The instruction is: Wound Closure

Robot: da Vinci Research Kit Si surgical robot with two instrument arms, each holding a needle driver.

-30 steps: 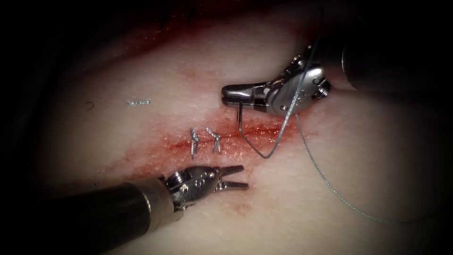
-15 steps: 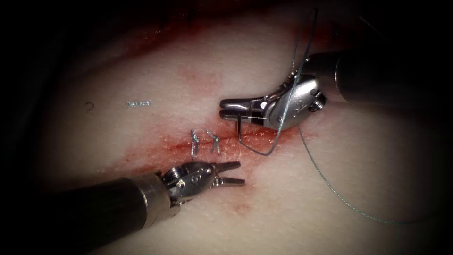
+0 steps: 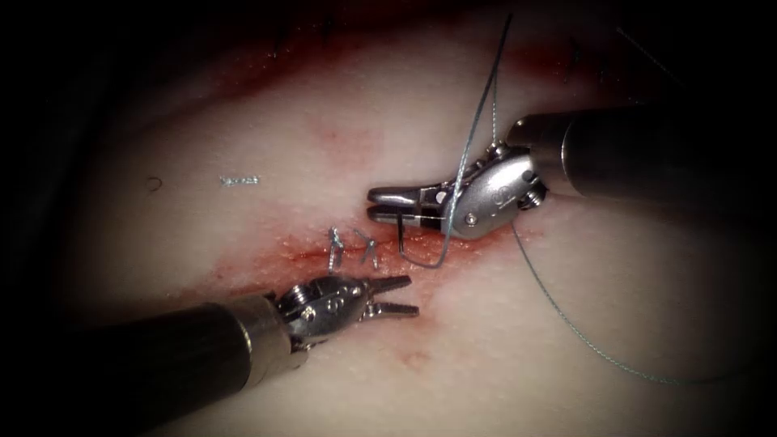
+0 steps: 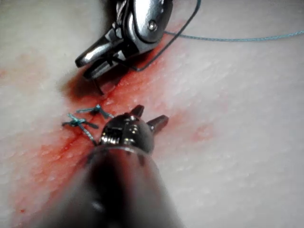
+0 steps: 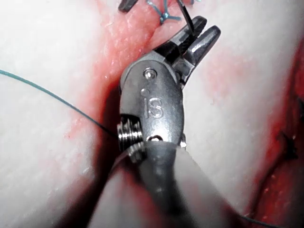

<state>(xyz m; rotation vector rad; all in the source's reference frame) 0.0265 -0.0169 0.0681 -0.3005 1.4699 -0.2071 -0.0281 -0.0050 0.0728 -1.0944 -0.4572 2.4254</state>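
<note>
Right tool (image 3: 387,204) clamped on needle (image 3: 401,232) near its end, tip down over cut (image 3: 307,255); left tool (image 3: 401,296) parted, empty, standing ready.

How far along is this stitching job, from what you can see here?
Done: two knotted stitches cross the cut. In hand: the right tool grips the curved needle near one end, over the cut just right of those stitches; thread trails off rightward. The left tool holds nothing, jaws open. Left: the cut beyond the stitches remains unstitched.
</note>
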